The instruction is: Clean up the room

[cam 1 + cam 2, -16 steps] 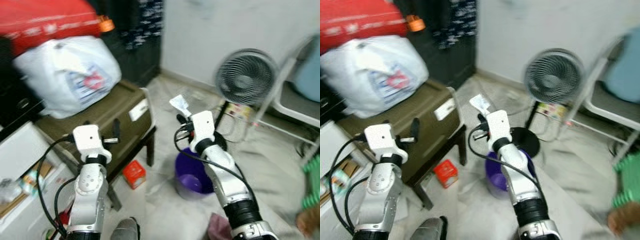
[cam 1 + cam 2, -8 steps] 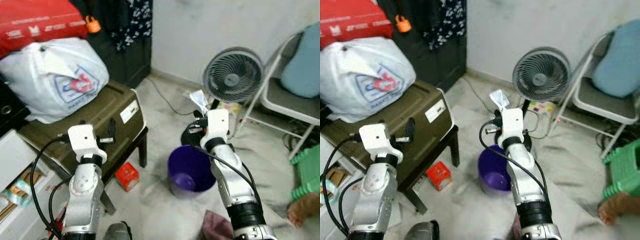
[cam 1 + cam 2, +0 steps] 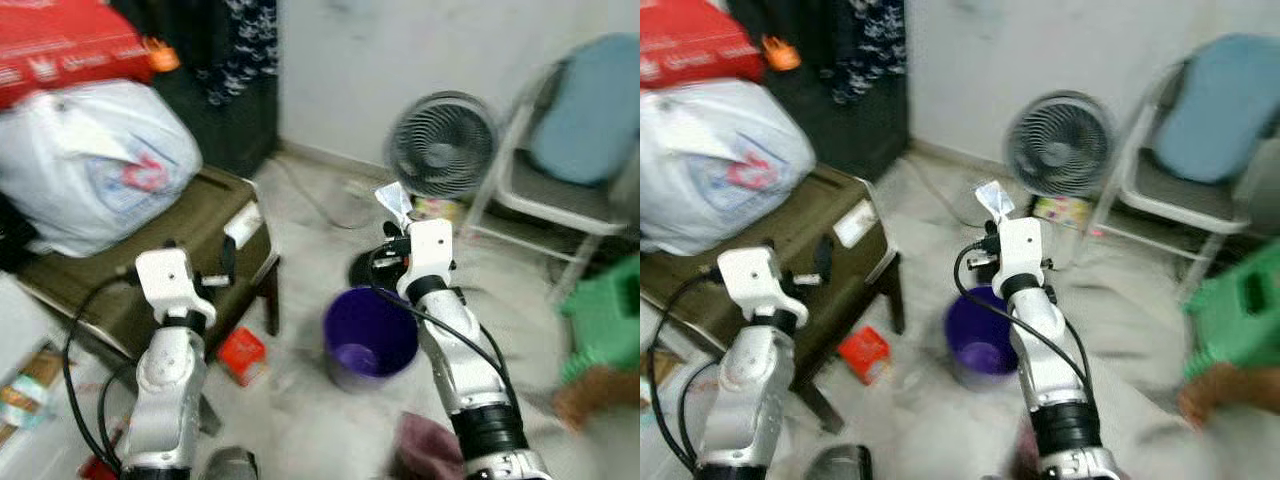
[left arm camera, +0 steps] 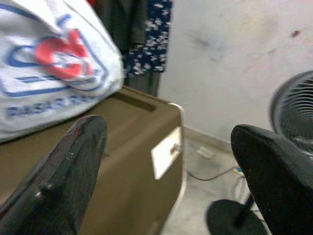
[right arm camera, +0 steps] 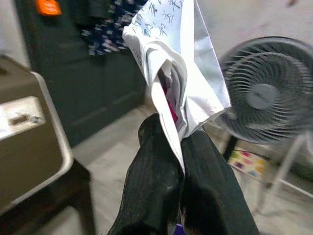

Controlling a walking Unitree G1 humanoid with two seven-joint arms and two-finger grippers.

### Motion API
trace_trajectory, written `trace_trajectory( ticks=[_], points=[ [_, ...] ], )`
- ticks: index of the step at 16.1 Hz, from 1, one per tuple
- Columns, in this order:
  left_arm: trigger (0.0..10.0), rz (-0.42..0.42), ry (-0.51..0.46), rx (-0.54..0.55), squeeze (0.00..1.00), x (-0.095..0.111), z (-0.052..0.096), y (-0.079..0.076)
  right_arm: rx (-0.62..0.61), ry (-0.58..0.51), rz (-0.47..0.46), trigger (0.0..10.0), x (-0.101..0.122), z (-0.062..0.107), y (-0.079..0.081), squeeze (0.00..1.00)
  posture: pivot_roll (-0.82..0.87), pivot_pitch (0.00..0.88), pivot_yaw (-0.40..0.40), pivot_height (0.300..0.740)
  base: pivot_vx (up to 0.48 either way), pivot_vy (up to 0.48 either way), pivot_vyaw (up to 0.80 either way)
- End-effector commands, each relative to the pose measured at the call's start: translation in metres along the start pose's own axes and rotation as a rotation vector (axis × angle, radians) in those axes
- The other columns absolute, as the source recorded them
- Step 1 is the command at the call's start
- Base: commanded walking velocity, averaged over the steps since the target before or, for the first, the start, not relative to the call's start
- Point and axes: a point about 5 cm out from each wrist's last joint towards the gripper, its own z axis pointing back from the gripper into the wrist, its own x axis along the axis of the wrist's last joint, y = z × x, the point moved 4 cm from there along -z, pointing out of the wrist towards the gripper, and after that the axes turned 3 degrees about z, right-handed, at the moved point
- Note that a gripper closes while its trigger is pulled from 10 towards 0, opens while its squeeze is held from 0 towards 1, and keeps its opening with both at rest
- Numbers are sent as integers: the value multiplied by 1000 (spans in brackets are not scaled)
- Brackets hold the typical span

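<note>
Bin mouth open; fan, trunk flank it.

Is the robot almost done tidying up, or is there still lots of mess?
Not nearly done. Nothing visibly tidied yet. In hand: the right tool is shut on a crumpled wrapper, held above the far rim of the purple bin, so dropping it in looks next. Left: a red box and a cloth lie on the floor. The left tool is open and holds nothing, beside the brown trunk.
</note>
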Motion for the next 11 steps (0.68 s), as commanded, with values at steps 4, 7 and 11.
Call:
trace_trajectory(
  ticks=[4,7,11],
  points=[
    [10000,-23,-5,14,0,2,3,6,-14,-14,-10,10000,8,-1,-6,0,-13,0,-58,740,0,0,0],
    [10000,-33,-13,22,0,5,8,8,-52,-14,-13,10000,8,3,-16,0,-14,0,-57,740,0,0,-800],
    [10000,8,3,-18,0,1,9,4,-65,-9,-13,10000,6,7,-18,0,-25,0,-54,740,0,0,-600]
  ],
)
